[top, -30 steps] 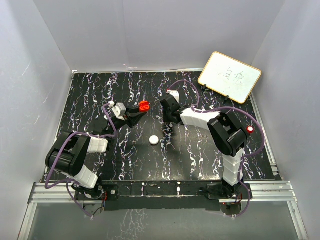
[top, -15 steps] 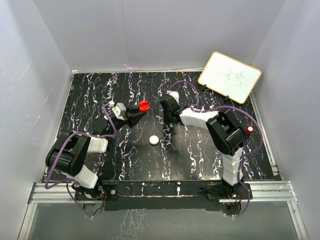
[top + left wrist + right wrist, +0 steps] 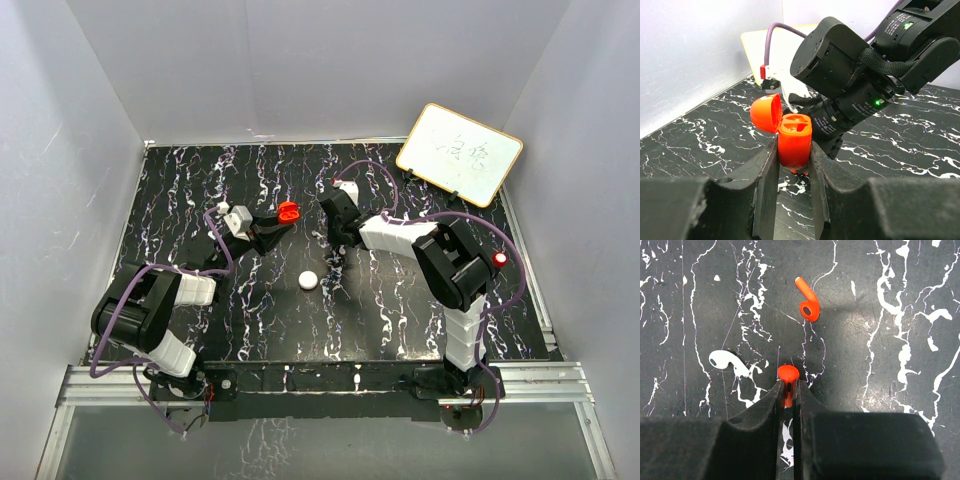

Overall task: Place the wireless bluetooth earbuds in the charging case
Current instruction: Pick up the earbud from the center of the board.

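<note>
Two arms reach toward the middle of the black marbled table (image 3: 190, 180). The left gripper (image 3: 794, 159), stretched forward well above the table, clamps the orange-red plastic charging case (image 3: 796, 134), whose lid stands open. The right gripper (image 3: 788, 390) points down at a slant and pinches one small orange-red earbud (image 3: 788, 372) by its stem. The second orange-red earbud (image 3: 807, 304) lies on the table just beyond it.

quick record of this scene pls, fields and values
left gripper: shut on charging case, lid open
right gripper: shut on red earbud, pinched by its stem
second red earbud: loose on table, just beyond the held one
white earbud: loose on table, apart from both red ones
white puck: on table between the arms
</note>
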Robot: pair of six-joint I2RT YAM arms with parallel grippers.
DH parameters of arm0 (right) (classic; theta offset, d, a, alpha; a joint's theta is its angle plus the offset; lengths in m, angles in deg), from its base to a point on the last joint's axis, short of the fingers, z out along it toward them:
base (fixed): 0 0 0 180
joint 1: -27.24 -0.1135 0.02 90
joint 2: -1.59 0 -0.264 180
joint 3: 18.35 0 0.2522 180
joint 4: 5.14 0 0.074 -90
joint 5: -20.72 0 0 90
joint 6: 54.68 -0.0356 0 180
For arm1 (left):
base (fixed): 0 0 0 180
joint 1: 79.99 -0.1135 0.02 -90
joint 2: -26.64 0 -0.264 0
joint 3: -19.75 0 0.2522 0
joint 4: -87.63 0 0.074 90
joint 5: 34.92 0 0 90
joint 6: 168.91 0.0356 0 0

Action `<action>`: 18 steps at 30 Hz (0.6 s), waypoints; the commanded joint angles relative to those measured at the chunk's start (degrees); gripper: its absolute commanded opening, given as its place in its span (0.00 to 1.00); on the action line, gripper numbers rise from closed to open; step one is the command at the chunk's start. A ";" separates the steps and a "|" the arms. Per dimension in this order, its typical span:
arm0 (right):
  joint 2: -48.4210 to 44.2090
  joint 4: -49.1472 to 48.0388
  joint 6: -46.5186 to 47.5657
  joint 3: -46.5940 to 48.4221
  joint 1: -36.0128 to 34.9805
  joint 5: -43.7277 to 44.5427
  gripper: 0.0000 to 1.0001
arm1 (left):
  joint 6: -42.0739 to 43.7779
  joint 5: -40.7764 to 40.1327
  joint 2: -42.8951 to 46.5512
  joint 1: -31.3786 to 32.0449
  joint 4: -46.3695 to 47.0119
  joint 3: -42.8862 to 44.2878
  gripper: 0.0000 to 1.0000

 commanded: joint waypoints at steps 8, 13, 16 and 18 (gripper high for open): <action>-13.36 -12.45 4.00 -7.07 1.28 5.31 0.01 | 0.57 -0.46 1.45 -0.29 10.76 0.13 0.00; -24.90 -27.29 9.08 -18.50 2.43 5.39 0.00 | -1.79 -0.70 0.95 -0.25 10.71 1.52 0.00; -31.25 -38.63 12.39 -25.63 2.65 3.12 0.00 | -3.21 -0.43 0.32 -0.29 10.67 2.54 0.00; -34.34 -45.78 14.21 -29.84 2.65 1.70 0.00 | -4.28 -0.49 -0.18 -0.29 10.72 3.26 0.00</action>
